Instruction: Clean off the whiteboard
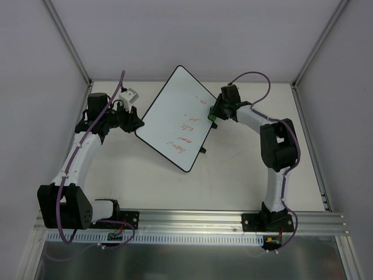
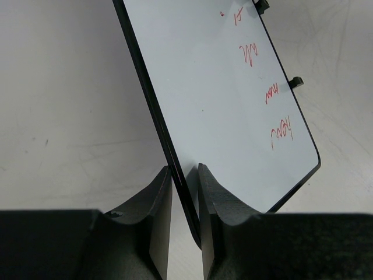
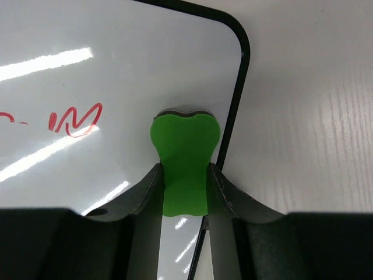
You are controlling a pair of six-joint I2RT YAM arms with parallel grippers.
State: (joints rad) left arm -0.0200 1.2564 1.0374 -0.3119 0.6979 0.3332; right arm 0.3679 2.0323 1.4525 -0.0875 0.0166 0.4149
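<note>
Surface: pale table (image 1: 233,181) boxed in by plain grey-white walls (image 1: 175,35); a metal rail (image 1: 192,220) along the near edge carries both arm bases.
Left gripper (image 1: 137,124) (image 2: 185,175): fingers nearly together, pinching the black frame on the left edge of the whiteboard; on my left wrist feed the frame runs straight down into the narrow slot between them.
Whiteboard (image 1: 175,116) (image 2: 221,87) (image 3: 87,70): mid-table, turned diagonally, one corner toward the far wall, held by the left gripper.
Red handwriting (image 1: 185,125) (image 2: 280,131) (image 3: 76,116): several short scrawls in a row across the board face.
Feet (image 1: 203,151) (image 2: 296,82): small black tabs poking out from the board's right-hand edge.
Right gripper (image 1: 213,116) (image 3: 185,172): clamped on a green eraser (image 3: 185,140) (image 1: 213,119), fingers tight against its narrow waist.
Eraser contact: its far end sits against the board face, just inside the frame near a rounded corner.
Cut off: the board's far corner on my left wrist feed, most of the board on my right.
Unclear: I cannot read the words, but I can tell that the board tilts.
</note>
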